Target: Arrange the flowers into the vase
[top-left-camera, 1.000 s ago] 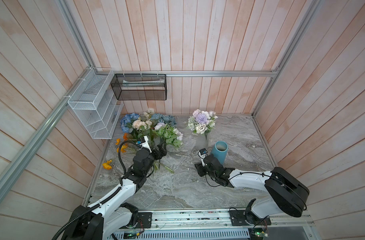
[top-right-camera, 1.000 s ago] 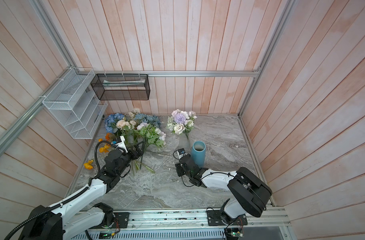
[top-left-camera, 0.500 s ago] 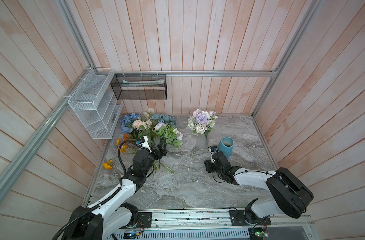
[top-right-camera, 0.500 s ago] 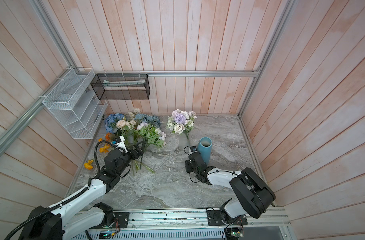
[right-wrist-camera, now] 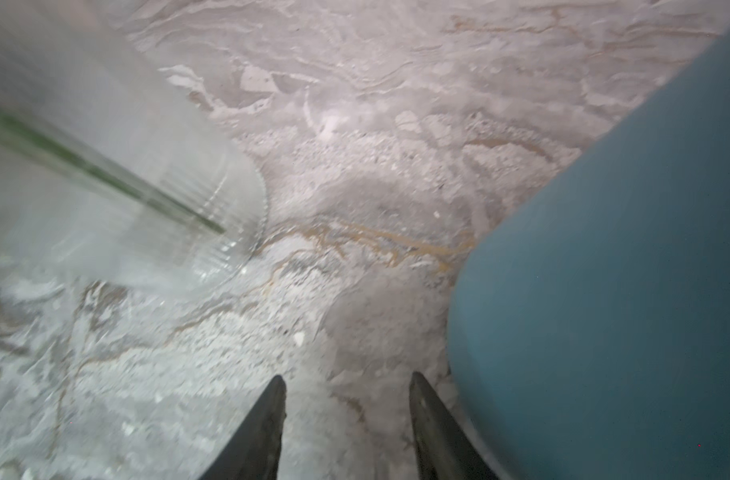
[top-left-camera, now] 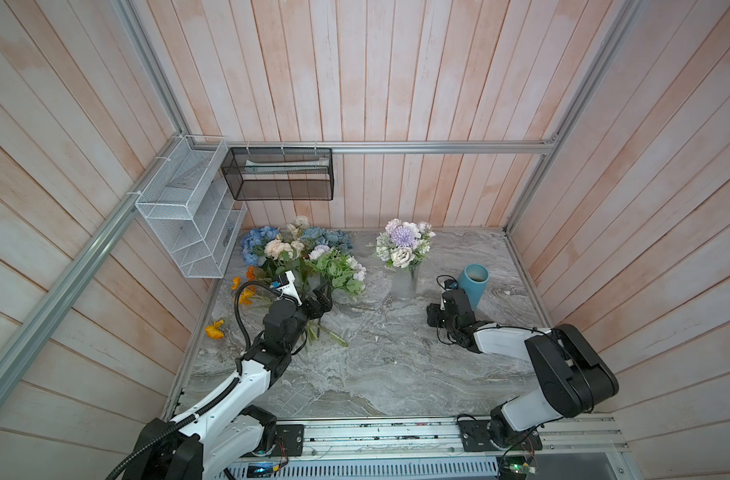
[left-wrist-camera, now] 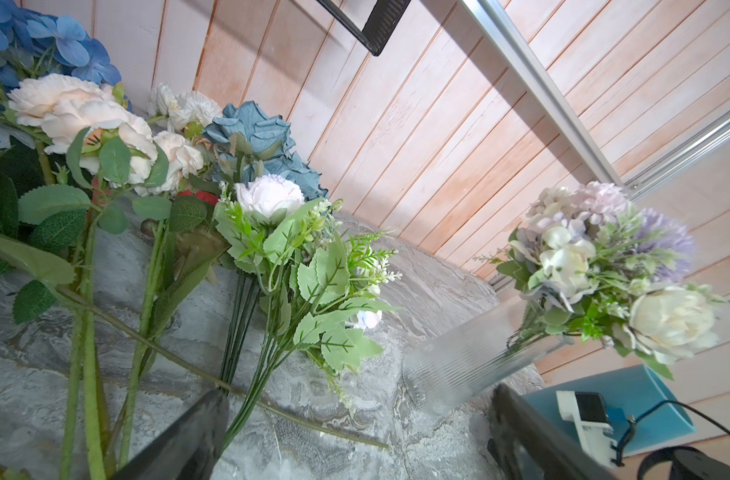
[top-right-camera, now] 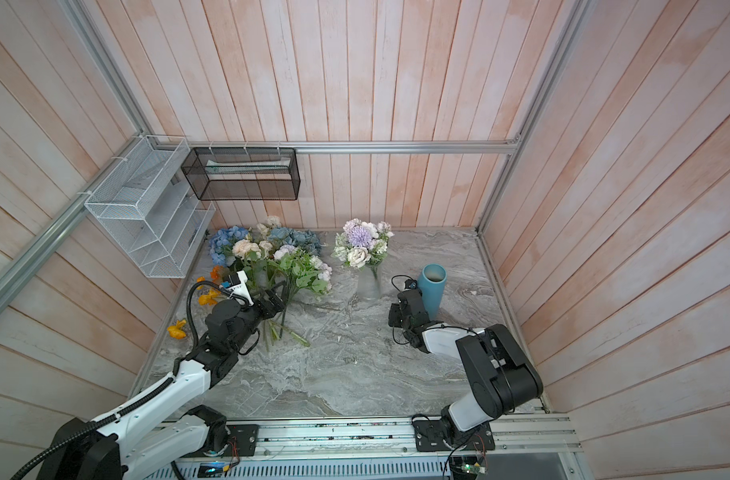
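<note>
Two pincers work low over a grey marble worktop (top-left-camera: 375,374). At the far left, a few orange blooms (top-left-camera: 214,329) lie loose near the worktop's edge. Beside them the flowers (top-left-camera: 301,257) lie in a heap at the back left corner. The heap holds blue hydrangeas, cream and peach roses, a dusty-blue bloom and leafy white sprays. Their heads lie toward the wall and their green stems point to the front.

The left pincer (top-left-camera: 319,298) hovers over those stems with its jaws spread wide and empty. In the left wrist view the stems cross the worktop just past its tips.

Toward the middle a ribbed glass vase (top-left-camera: 404,286) stands upright, holding a bunch of lilac and white blooms (top-left-camera: 402,245). To its right, a little apart, a blue vase (top-left-camera: 472,286) also stands upright.

The right pincer (right-wrist-camera: 346,376) sits close to the worktop between the two vases, its jaws partly apart and gripping nothing. The blue vase is just beside one finger. Whether they touch, I cannot tell.
</note>
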### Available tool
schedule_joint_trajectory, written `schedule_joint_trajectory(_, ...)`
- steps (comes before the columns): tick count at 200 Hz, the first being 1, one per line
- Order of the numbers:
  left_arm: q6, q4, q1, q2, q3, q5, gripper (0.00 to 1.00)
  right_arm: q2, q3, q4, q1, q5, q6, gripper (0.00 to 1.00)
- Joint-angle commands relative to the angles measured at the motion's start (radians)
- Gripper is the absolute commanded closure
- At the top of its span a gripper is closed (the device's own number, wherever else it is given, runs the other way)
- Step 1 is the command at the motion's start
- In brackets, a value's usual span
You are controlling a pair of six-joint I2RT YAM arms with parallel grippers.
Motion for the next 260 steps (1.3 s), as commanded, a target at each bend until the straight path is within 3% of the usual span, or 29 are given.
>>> schedule_joint_trajectory(1, 0.023, -0.042, 0.004, -0.030, -0.004, -0.025, 0.00, 0.035, 0.053, 0.014, -0.047, 0.001, -0.006, 0.51)
schedule_joint_trajectory(37, 0.051, -0.108, 0.006, -0.073, -0.005, -0.052, 0.00, 0.055, 0.103, -0.005, -0.084, -0.006, -0.043, 0.51)
schedule_joint_trajectory(79, 0.119, -0.177, 0.037, -0.125, 0.025, -0.074, 0.00, -0.016, 0.146, -0.069, -0.082, -0.107, -0.070, 0.49)
schedule_joint_trajectory(115, 0.088, -0.212, 0.160, -0.156, 0.036, 0.010, 0.00, -0.162, 0.180, -0.148, -0.075, -0.263, -0.070, 0.43)
schedule_joint_trajectory(139, 0.027, -0.244, 0.244, -0.165, 0.027, 0.084, 0.00, -0.276, 0.188, -0.203, -0.057, -0.286, -0.079, 0.40)
schedule_joint_trajectory(164, -0.018, -0.294, 0.292, -0.163, 0.012, 0.107, 0.00, -0.378, 0.197, -0.241, -0.050, -0.312, -0.086, 0.25)
schedule_joint_trajectory(181, -0.073, -0.296, 0.311, -0.139, -0.014, 0.123, 0.00, -0.434, 0.195, -0.227, -0.048, -0.321, -0.076, 0.02)
schedule_joint_trajectory(233, -0.212, -0.116, 0.345, 0.007, -0.113, 0.112, 0.01, -0.545, 0.166, -0.128, -0.049, -0.282, -0.046, 0.02)
schedule_joint_trajectory(260, -0.248, -0.038, 0.364, 0.140, -0.103, 0.112, 0.07, -0.554, 0.149, -0.099, -0.050, -0.276, -0.054, 0.02)
